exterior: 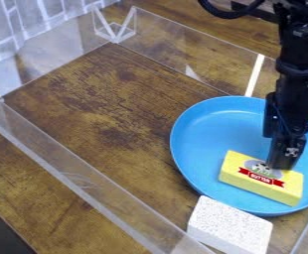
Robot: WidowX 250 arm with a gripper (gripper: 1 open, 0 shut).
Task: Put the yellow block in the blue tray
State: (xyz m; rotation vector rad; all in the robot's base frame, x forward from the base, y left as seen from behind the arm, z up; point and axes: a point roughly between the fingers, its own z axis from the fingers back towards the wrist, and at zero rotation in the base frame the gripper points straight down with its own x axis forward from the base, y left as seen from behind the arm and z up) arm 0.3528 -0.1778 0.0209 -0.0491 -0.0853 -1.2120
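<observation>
The yellow block [265,181], a small bar with a red-and-white oval label on top, lies flat inside the blue tray [210,129], near its front right rim. My black gripper [281,159] points straight down over the block's far edge, jaws open. Its fingertips are at the height of the block's top face. I cannot tell whether they touch it. The arm rises out of the top right corner of the view and hides part of the tray's right side.
A white speckled sponge-like block [230,226] sits just in front of the tray by the near edge. Clear acrylic walls [38,169] fence the dark wooden tabletop [103,99] on all sides.
</observation>
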